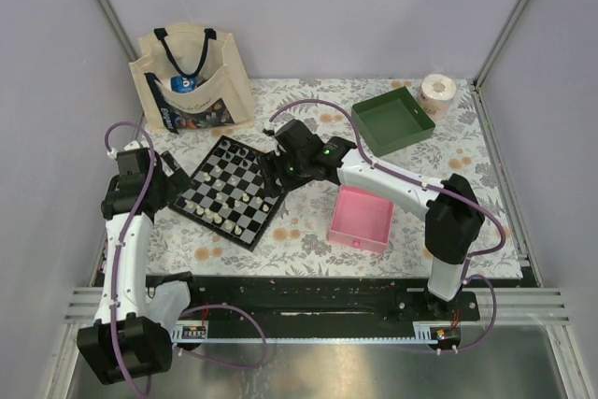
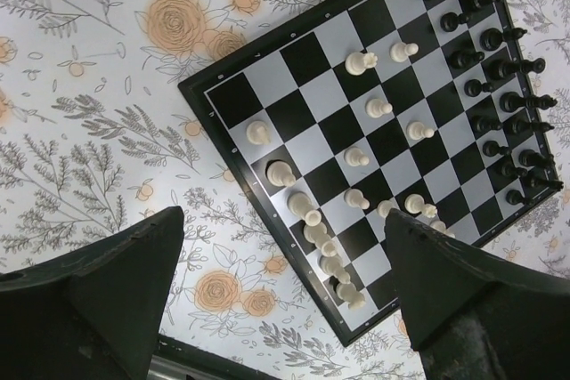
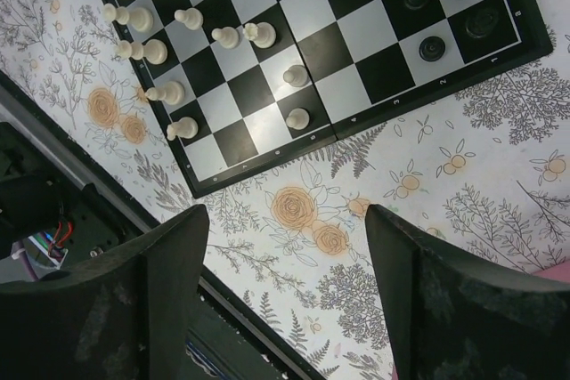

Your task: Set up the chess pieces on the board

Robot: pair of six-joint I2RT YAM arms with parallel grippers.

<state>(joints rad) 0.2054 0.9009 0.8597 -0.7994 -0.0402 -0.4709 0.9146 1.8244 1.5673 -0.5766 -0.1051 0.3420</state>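
Observation:
The checkered board (image 1: pixel 250 203) lies at the left centre of the floral tablecloth. Cream-white chess pieces (image 2: pixel 280 173) stand along its near edge and out into the middle squares. Black chess pieces (image 2: pixel 494 39) line the far edge. My left gripper (image 1: pixel 173 186) hovers at the board's left side. In the left wrist view this gripper (image 2: pixel 285 218) is open over the cloth and the board's (image 2: pixel 307 55) corner, holding nothing. My right gripper (image 1: pixel 280 170) hangs at the board's right edge. In the right wrist view it (image 3: pixel 287 215) is open above bare cloth, just off the board (image 3: pixel 343 46).
A pink tray (image 1: pixel 364 212) sits right of the board under the right arm. A green tray (image 1: pixel 392 119) and a paper roll (image 1: pixel 436 91) stand at the back right. A tote bag (image 1: pixel 192 81) stands at the back left. The black mounting plate (image 1: pixel 308 296) runs along the near edge.

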